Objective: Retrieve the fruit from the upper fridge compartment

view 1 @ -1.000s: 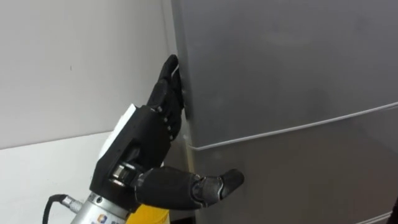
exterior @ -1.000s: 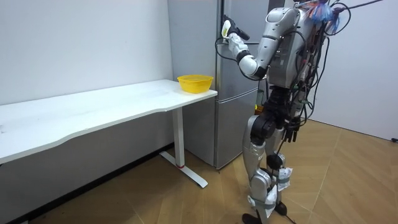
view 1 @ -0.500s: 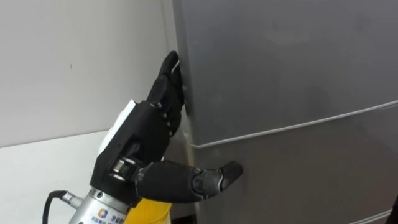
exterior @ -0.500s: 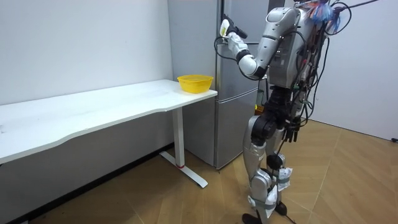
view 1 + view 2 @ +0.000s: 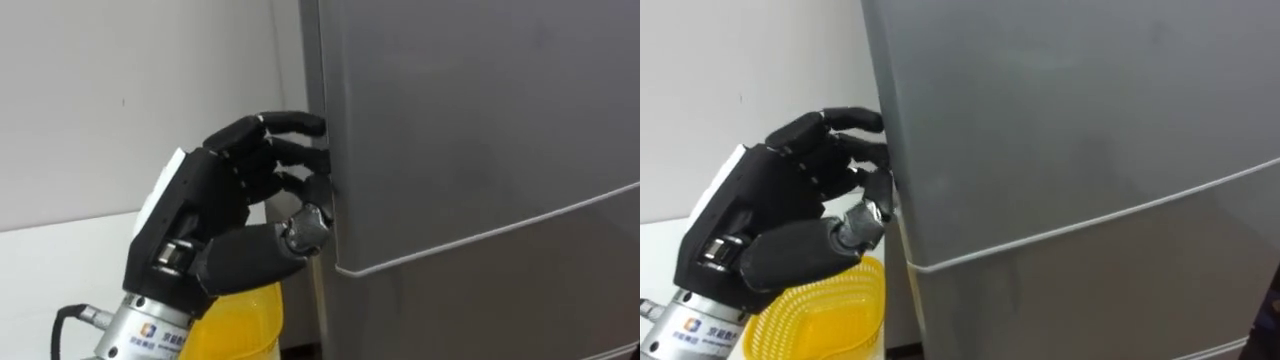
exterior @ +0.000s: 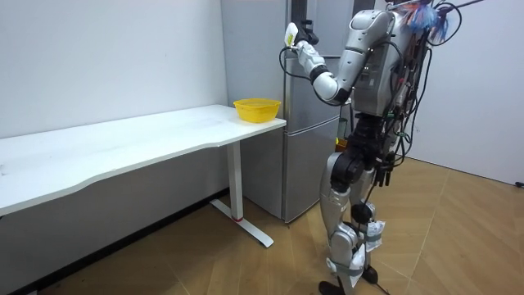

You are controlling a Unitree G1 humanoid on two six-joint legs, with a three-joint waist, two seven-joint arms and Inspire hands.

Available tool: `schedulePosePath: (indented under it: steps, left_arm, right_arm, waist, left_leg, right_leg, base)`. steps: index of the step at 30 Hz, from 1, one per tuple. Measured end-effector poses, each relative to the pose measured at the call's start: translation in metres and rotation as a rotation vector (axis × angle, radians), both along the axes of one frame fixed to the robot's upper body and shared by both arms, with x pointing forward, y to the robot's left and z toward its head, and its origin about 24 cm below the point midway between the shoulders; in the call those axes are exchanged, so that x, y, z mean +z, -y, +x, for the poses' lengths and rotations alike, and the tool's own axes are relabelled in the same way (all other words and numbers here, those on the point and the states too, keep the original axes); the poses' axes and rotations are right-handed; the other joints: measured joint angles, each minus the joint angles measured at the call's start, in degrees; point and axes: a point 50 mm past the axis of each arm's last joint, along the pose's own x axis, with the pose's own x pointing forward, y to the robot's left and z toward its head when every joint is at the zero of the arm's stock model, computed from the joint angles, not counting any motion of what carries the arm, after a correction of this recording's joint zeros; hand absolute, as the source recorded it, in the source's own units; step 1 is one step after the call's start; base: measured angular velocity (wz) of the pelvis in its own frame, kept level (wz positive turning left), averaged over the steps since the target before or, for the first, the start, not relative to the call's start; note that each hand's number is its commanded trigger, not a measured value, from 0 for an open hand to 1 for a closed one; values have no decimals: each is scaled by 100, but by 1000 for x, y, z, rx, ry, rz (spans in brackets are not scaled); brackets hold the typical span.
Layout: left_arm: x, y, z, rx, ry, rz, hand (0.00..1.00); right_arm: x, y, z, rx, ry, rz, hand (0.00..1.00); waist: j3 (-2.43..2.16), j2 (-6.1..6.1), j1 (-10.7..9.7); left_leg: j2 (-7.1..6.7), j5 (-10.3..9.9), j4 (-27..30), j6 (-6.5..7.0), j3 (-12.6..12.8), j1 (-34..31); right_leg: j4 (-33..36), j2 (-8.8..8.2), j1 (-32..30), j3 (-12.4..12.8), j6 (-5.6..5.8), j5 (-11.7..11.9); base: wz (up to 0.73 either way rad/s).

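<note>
The grey fridge stands right in front of me, and its upper door (image 5: 480, 120) is slightly ajar above the seam to the lower door (image 5: 500, 300). My left hand (image 5: 215, 200) comes up from the lower left. Its fingers are curled round the left edge of the upper door, just above the seam, and the thumb is tucked under them against the edge. In the room view I stand upright facing the fridge (image 6: 311, 115), with the left hand (image 6: 296, 37) raised at its upper door's edge. The fridge's inside is hidden.
A yellow ribbed bowl (image 5: 240, 325) sits below my left hand on the end of a long white table (image 6: 123, 143) that stands against the fridge's left side. A white wall (image 5: 120, 90) is behind them. Wooden floor lies open behind me.
My left hand's fingers were straight along the door's edge with the thumb on the lower door. They have curled round the upper door's edge, and the hand has risen a little.
</note>
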Motion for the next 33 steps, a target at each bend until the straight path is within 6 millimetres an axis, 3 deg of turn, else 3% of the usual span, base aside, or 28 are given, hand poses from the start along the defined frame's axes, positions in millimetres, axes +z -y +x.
schedulePosePath:
  steps: [28,33]
  left_arm:
    - [5,14,-8,-182,38,-20,0]
    - [5,19,-11,-250,42,-27,0]
  right_arm:
    - [0,0,0,4,5,3,0]
    - [1,3,-1,3,-1,-6,0]
  waist:
    - [-21,23,-24]
    - [-27,53,-24]
  left_leg:
    - [3,2,20,3,2,27]
    - [7,2,19,3,157,89]
  right_leg:
    - [4,-1,33,-26,-1,2]
    - [-7,-4,81,44,9,6]
  base:
    - [0]
    - [-5]
